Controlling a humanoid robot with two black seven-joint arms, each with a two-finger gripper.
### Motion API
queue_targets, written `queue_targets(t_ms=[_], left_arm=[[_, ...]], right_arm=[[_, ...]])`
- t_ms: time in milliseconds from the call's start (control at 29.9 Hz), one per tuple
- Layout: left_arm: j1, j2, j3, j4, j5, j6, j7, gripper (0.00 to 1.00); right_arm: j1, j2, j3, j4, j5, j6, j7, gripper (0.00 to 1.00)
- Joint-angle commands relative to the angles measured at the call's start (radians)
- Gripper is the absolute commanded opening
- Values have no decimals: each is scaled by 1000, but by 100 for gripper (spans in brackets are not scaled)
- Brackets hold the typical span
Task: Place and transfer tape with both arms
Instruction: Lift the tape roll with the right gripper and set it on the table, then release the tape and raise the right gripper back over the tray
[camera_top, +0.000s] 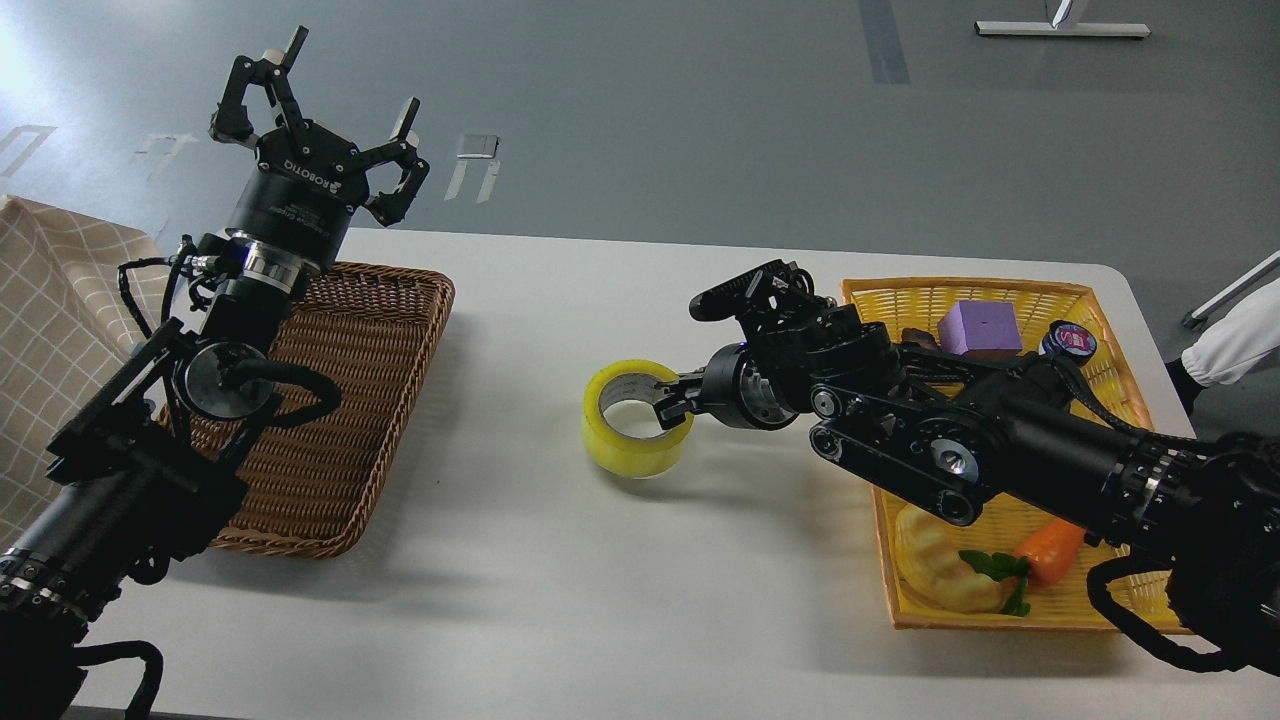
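The yellow tape roll (632, 420) with its pale inner core lies near the middle of the white table (560, 590), hole facing up. My right gripper (675, 402) reaches in from the right and is shut on the roll's right wall, one finger inside the hole. The roll looks to be resting on the table or just above it. My left gripper (315, 120) is open and empty, its fingers spread, held high above the far end of the brown wicker basket (330, 420).
A yellow basket (1000, 300) at the right holds a purple block (978, 328), a small round tin (1067, 338), a pale croissant toy (940, 565) and a toy carrot (1050, 545). A checked cloth (50, 330) lies at the far left. A white sleeve (1235, 345) shows at the right edge.
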Motion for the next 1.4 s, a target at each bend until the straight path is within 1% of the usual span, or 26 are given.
queue_targets(t_ms=[0, 33, 67, 100, 134, 334, 435, 535, 569, 635, 669, 736, 803, 836, 903, 1003, 1037, 1104, 1137, 1171, 1237, 1304, 1371], left_arm=[[-1, 4, 1, 0, 0, 0, 0, 99], [-1, 6, 1, 0, 0, 0, 0, 99], [-1, 6, 1, 0, 0, 0, 0, 99], [-1, 7, 1, 0, 0, 0, 0, 99], [-1, 7, 1, 0, 0, 0, 0, 99], [-1, 9, 1, 0, 0, 0, 0, 99], [-1, 10, 2, 0, 0, 0, 2, 99], [0, 12, 7, 0, 2, 0, 2, 99], [0, 13, 8, 0, 3, 0, 3, 99], [0, 15, 8, 2, 5, 0, 3, 99], [0, 16, 10, 2, 9, 0, 5, 99], [0, 17, 8, 3, 12, 0, 5, 99], [0, 15, 13, 6, 15, 0, 5, 99], [0, 15, 13, 6, 15, 0, 5, 99], [-1, 15, 19, 8, 17, 0, 5, 99], [-6, 15, 27, 8, 20, 0, 9, 99], [-6, 15, 27, 8, 20, 0, 9, 99], [-11, 16, 27, 8, 24, 0, 9, 99], [-12, 17, 27, 9, 29, 0, 9, 99], [-14, 18, 27, 8, 46, 0, 6, 99], [-15, 24, 25, 8, 75, 0, 3, 99], [-17, 35, 25, 8, 90, 0, 3, 99], [-18, 44, 25, 9, 98, 0, 3, 99]], right_arm=[[0, 3, 13, -2, 1, 0, 0, 54], [-2, 3, 27, -2, 1, 0, 0, 71], [-2, 3, 35, -2, 1, 0, 0, 79], [-5, 3, 48, -3, 2, 0, 0, 92], [-9, 3, 53, -5, 4, 0, 0, 94], [-3, -7, 61, 8, 13, 0, 0, 97], [-2, -12, 93, 8, 14, 0, 0, 99], [-3, -64, 205, 37, 16, 0, 0, 100], [-8, -98, 261, 66, 22, 0, 2, 99], [-15, -133, 312, 103, 36, 0, 5, 99], [-23, -174, 349, 144, 62, 0, 8, 99], [-40, -249, 383, 199, 134, 0, 9, 99], [-61, -340, 461, 236, 311, 0, 11, 99], [-61, -340, 461, 236, 312, 0, 11, 99], [-103, -411, 545, 244, 527, 0, 11, 99], [-158, -461, 685, 232, 758, 0, 11, 100], [-158, -461, 685, 232, 758, 0, 11, 100], [-219, -468, 842, 224, 888, 0, 11, 100], [-239, -468, 887, 221, 918, 0, 9, 100], [-274, -459, 980, 206, 977, 0, 11, 100], [-320, -449, 1096, 172, 1077, 0, 5, 99], [-339, -443, 1144, 146, 1148, 0, 2, 99], [-347, -434, 1191, 98, 1282, 0, -1, 99]])
